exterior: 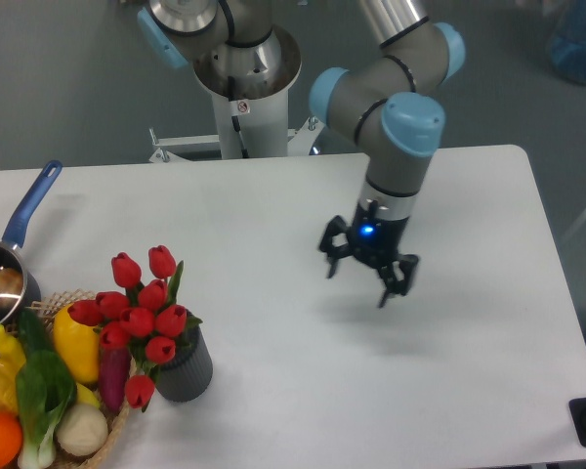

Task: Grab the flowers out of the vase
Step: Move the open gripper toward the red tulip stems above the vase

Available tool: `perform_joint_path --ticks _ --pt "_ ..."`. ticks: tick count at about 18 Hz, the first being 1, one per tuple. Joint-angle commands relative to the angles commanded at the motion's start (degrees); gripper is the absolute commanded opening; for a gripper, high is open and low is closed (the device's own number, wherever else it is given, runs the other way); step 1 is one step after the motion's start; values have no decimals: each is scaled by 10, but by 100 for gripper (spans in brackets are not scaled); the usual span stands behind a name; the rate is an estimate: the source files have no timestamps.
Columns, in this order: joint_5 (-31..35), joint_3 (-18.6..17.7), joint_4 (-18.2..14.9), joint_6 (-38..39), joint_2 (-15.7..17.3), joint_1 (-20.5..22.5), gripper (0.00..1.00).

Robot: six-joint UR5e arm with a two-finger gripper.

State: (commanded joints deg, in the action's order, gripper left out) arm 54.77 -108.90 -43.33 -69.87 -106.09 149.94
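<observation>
Flowers (142, 318) sit in the vase (184, 367), at 8 o'clock on the table (273, 215); nothing lifted. Gripper (368, 273) hangs spread and empty near centre, well apart. Approach, grasp, lift remain.

Flowers (142, 318): a bunch of red tulip buds with green stems and leaves, seated in the vase (186, 369). The bunch spreads wider than the vase mouth; one bud droops over the left side. Vase: short, dark grey, ribbed cylinder, standing upright near the front-left corner of the tabletop (303, 371).
</observation>
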Motion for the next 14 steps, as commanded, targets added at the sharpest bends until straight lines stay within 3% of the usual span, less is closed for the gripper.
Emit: perform_joint_path --ticks 5,14 --pt "-145 -2 0 1 19 -9 100" --pt "-218 1 2 28 14 -61 100"
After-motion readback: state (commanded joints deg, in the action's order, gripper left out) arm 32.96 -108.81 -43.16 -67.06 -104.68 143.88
